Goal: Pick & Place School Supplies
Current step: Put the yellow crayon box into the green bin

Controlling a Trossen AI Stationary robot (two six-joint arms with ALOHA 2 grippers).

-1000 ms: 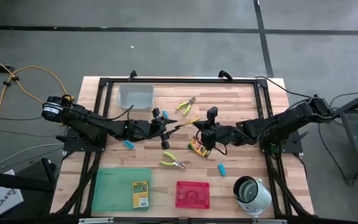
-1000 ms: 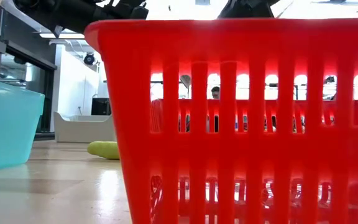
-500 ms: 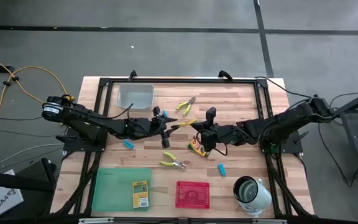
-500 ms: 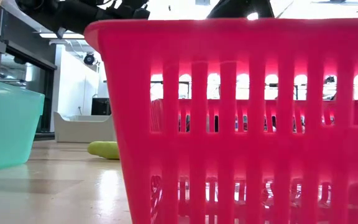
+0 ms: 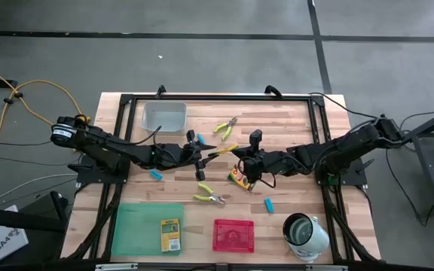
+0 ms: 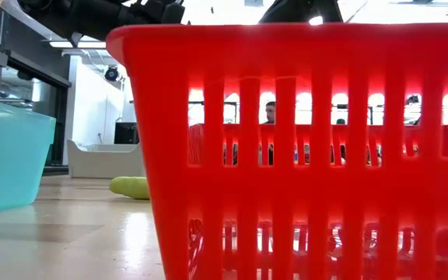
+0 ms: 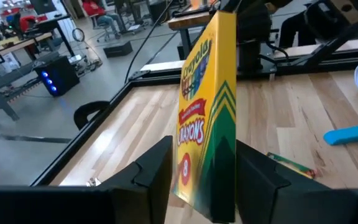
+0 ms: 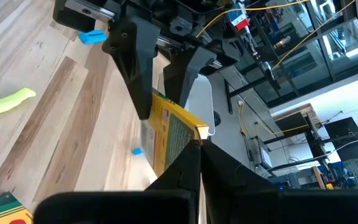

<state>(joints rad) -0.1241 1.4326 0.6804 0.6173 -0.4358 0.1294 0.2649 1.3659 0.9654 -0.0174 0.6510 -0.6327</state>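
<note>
A yellow crayon box [image 5: 223, 150] hangs in the air over the table's middle, between my two grippers. My left gripper [image 5: 204, 156] reaches in from the left and is closing on one end [image 7: 205, 180]. My right gripper [image 5: 241, 155] reaches in from the right and is shut on the opposite end. A second crayon box [image 5: 239, 178] lies flat on the table under the right gripper. A third [image 5: 171, 234] lies in the green tray [image 5: 130, 226]. Two pliers [image 5: 227, 126] [image 5: 210, 197] and light-blue pieces [image 5: 156, 175] [image 5: 268, 204] lie on the wood. My left gripper has the box's near end [image 7: 197, 186] between its two fingers [image 7: 157, 171], one at each broad face. It comes in about level from the table's left. The box stands on edge, clear of the table. My right gripper pinches the box's thin top corner [image 8: 190, 132] between its shut fingertips [image 8: 191, 163]. It slants slightly down from the table's right. The box reaches away from the fingers toward the left gripper, lifted clear.
A clear tray [image 5: 164, 115] stands at the back left. A red basket [image 5: 233, 234] stands at the front middle and fills the low view [image 6: 286, 155]. A white-and-metal cup [image 5: 304, 229] lies at the front right. A black frame rims the table.
</note>
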